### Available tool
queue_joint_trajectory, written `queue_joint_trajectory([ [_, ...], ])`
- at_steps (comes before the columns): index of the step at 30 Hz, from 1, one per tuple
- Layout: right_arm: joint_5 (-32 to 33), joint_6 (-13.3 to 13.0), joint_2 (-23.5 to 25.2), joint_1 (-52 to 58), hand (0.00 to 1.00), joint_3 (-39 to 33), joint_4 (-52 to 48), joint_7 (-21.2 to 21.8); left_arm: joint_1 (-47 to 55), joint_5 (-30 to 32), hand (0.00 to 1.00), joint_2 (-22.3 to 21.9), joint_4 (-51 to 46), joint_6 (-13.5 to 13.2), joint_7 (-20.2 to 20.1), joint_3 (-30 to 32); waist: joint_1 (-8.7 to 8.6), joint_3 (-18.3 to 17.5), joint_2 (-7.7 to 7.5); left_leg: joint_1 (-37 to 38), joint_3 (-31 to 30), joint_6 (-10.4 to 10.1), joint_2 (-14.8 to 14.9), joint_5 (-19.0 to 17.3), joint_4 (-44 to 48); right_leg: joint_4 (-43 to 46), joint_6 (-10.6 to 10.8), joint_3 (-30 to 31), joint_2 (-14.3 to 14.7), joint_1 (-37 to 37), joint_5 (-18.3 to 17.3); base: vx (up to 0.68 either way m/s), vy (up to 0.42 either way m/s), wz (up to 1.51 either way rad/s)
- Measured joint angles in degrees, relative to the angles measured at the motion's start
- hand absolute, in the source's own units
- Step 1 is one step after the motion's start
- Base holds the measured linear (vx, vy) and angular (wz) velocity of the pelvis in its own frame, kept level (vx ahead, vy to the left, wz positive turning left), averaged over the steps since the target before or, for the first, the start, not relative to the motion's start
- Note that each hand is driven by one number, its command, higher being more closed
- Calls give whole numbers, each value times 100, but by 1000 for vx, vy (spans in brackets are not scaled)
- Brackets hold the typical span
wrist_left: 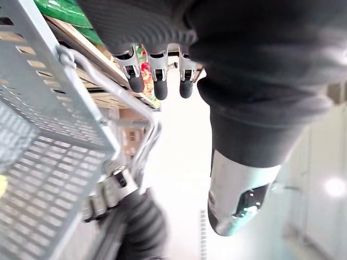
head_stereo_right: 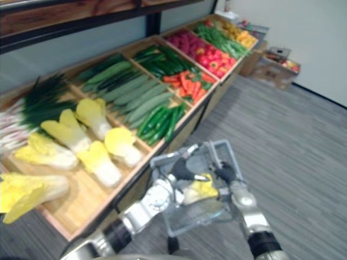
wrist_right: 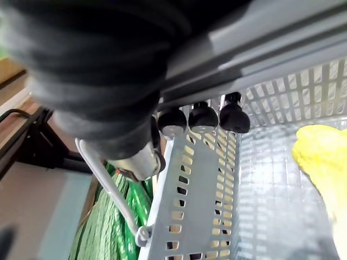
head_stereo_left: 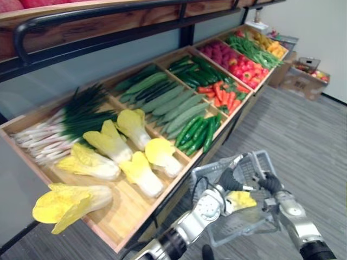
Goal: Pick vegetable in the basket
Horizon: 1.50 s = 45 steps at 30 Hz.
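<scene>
Grey basket [head_stereo_left: 259, 156] is steadied by right hand [head_stereo_left: 271, 184] fingers curled on its rim; cabbage [head_stereo_left: 241, 200] lies beneath slack, empty left hand [head_stereo_left: 229, 181].

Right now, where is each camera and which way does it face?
Left eye view: on the head, looking down at the produce shelf, the basket, left hand over it, right hand gripping its rim.
Right eye view: beside it, same scene.
Left wrist view: on the left wrist, along open fingers beside the basket's handle.
Right wrist view: on the right wrist, along fingers curled on the basket wall; cabbage inside.
All four share the basket.
</scene>
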Motion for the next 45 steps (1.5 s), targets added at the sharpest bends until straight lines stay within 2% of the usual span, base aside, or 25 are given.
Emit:
queue_joint_trajectory([
  [2, -145, 0, -18, 205, 100, -262, 107, 61, 800, -851, 0, 379, -732, -85, -252, 738, 1, -34, 65, -1, -12, 0, -4, -2, -2, 0, 2, -10, -10, 6, -2, 2, -6, 3],
  [6, -761, 2, -27, 734, 100, -600, 359, 111, 1836, -1508, 0, 871, -1046, -125, -412, 1656, 62, -115, 234, -23, -153, 5, -39, 2, 11, 10, 3, -149, -56, 66, -38, -2, -13, 15],
  [9, -1058, 2, 29, 980, 100, -754, 499, 114, 2302, -1527, 0, 900, -1046, -144, -563, 1917, 142, -185, 347, -75, -212, 9, -65, 5, 50, 42, 1, -213, -93, 55, -53, -4, -5, 14],
  [15, -1634, 6, 388, 1212, 100, -1543, 709, -46, 2956, -1239, 0, 901, -1025, -203, -614, 2302, 149, -261, 468, -107, -321, 1, -66, 7, 93, 99, -51, -331, -108, 61, -113, -29, -15, 9],
  [17, -1830, 6, 508, 1237, 100, -1703, 729, -156, 3022, -1104, 0, 901, -947, -204, -618, 2389, 145, -255, 449, -107, -331, 1, -65, 18, 88, 93, -68, -341, -108, 57, -157, -42, -17, 2],
  [25, -2342, 3, 885, 1219, 100, -2261, 1269, -421, 3014, -771, 0, 893, -627, -207, -720, 2454, 163, -354, 541, -112, -362, -5, -68, 32, 50, 43, -46, -389, -114, 74, -118, 8, -4, 1],
  [33, -2303, 4, 1091, 1209, 100, -2855, 1946, -649, 2989, -626, 0, 975, -419, -231, -731, 2682, 139, -375, 545, 17, -334, 36, -71, 55, -5, -10, -35, -408, -112, 219, -86, 47, -10, 0],
  [35, -2257, 4, 1137, 1214, 100, -2855, 2005, -655, 2995, -620, 0, 1025, -387, -248, -740, 2702, 151, -352, 512, -23, -325, 37, -45, -110, 279, 29, -34, -372, -116, 268, -87, -5, -2, -10],
  [37, -2192, -1, 1182, 1213, 100, -2855, 2003, -664, 2992, -589, 0, 1011, -344, -261, -739, 2733, 161, -339, 500, -237, -318, 42, 33, -443, 885, 155, -21, -319, -104, 246, -112, -46, 8, -16],
  [39, -2084, -16, 1261, 1262, 100, -2925, 1971, -676, 2984, -526, 0, 1011, -267, -322, -716, 2689, 172, -294, 451, -420, -249, 12, 123, -801, 1469, 500, 53, -211, -92, 115, -342, -112, 27, -18],
  [40, -2074, -17, 1320, 1291, 100, -2985, 1933, -680, 2984, -517, 0, 1017, -267, -327, -709, 2669, 197, -276, 427, -449, -190, 21, 145, -856, 1579, 580, 57, -161, -83, 67, -383, -171, 44, -28],
  [42, -2041, -20, 1659, 1542, 100, -3123, 1441, -721, 2875, -322, 0, 1019, -287, -345, -646, 2556, 299, -162, 286, -649, 26, 50, 296, -1158, 2206, 708, 131, 64, -51, -92, -406, -155, 64, -49],
  [45, -2044, -23, 2010, 1703, 100, -3108, 748, -772, 2795, -282, 0, 1109, -453, -374, -580, 2506, 298, -93, 183, -1087, 439, 131, 585, -1522, 2939, 611, 221, 291, 93, -458, -413, -182, 91, -97],
])
